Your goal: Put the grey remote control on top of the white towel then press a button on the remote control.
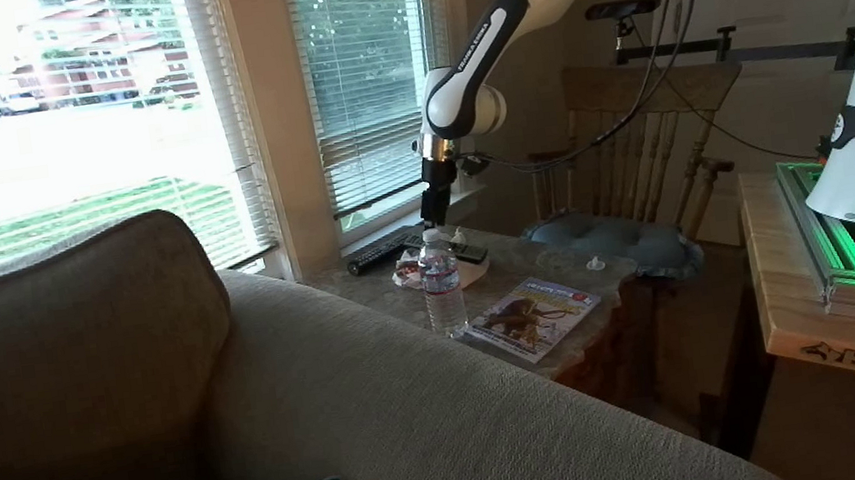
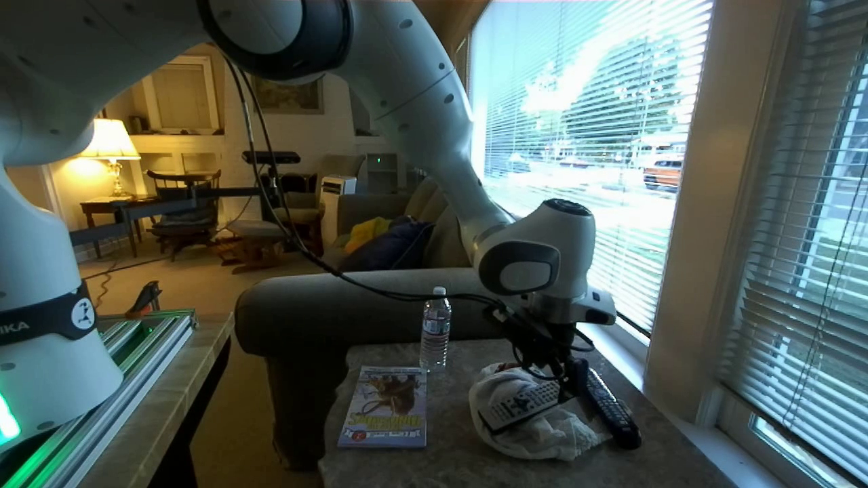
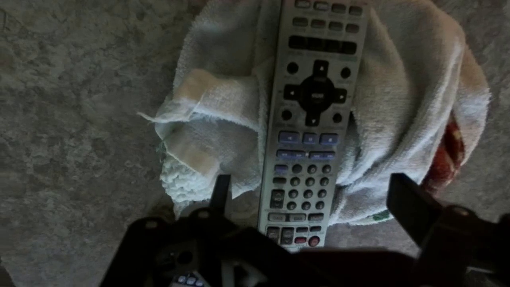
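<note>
The grey remote control [image 2: 521, 405] lies on top of the white towel [image 2: 542, 439], a rumpled cloth on the small table. In the wrist view the remote control [image 3: 314, 99] runs up and down the picture, its buttons facing up, with the towel [image 3: 394, 103] bunched on both sides. The remote also shows in an exterior view [image 1: 470, 252], partly behind the bottle. My gripper [image 3: 310, 175] is open, with one finger on each side of the remote's near end and gaps to both. In an exterior view the gripper [image 2: 573, 383] points down at that end.
A longer black remote [image 2: 614, 410] lies beside the towel toward the window; it also shows in an exterior view [image 1: 380, 253]. A water bottle [image 1: 443, 292] stands near the towel. A magazine [image 2: 384, 407] lies on the table [image 2: 447, 468]. The sofa arm [image 1: 377, 362] borders the table.
</note>
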Robot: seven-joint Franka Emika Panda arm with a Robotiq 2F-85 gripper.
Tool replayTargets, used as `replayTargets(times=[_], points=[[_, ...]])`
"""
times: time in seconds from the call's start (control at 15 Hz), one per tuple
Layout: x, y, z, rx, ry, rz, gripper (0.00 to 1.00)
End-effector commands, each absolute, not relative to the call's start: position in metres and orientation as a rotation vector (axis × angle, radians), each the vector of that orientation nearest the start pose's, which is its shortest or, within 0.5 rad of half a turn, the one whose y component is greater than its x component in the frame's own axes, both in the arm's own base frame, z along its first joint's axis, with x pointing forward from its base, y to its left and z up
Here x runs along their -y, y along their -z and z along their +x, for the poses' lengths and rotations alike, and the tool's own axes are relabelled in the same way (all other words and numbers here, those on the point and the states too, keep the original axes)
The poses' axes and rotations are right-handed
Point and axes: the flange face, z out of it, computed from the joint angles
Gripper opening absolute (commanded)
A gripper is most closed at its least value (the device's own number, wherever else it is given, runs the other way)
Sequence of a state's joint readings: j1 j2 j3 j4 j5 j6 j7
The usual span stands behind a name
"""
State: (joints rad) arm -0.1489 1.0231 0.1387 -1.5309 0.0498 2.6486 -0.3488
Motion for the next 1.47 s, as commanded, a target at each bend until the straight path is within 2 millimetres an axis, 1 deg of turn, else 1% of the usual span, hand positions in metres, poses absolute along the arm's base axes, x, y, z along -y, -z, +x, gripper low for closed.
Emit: replayTargets(times=[0.0,0.13,0.2,0.33,0.4,0.47,0.53,0.6,0.67,0.8,0.93,1.13,1.2,1.4], points=[[0.030,-0.079,0.698,0.355,0.144,-3.055,1.00],[0.056,-0.094,0.700,0.277,0.101,-3.109,1.00],[0.073,-0.101,0.702,0.235,0.093,-3.136,1.00],[0.100,-0.119,0.706,0.154,0.099,-3.149,1.00],[0.087,-0.101,0.702,0.217,0.122,-3.121,1.00],[0.100,-0.110,0.704,0.193,0.126,-3.133,1.00],[0.107,-0.116,0.704,0.179,0.126,-3.136,1.00],[0.109,-0.118,0.704,0.173,0.126,-3.137,1.00],[0.108,-0.119,0.705,0.171,0.126,-3.137,1.00],[0.099,-0.116,0.696,0.232,0.135,-3.099,1.00],[0.086,-0.115,0.691,0.394,0.169,-3.069,1.00],[0.070,-0.114,0.685,0.535,0.173,-3.032,1.00],[0.066,-0.114,0.684,0.552,0.166,-3.026,1.00],[0.057,-0.118,0.676,0.459,0.141,-3.026,1.00]])
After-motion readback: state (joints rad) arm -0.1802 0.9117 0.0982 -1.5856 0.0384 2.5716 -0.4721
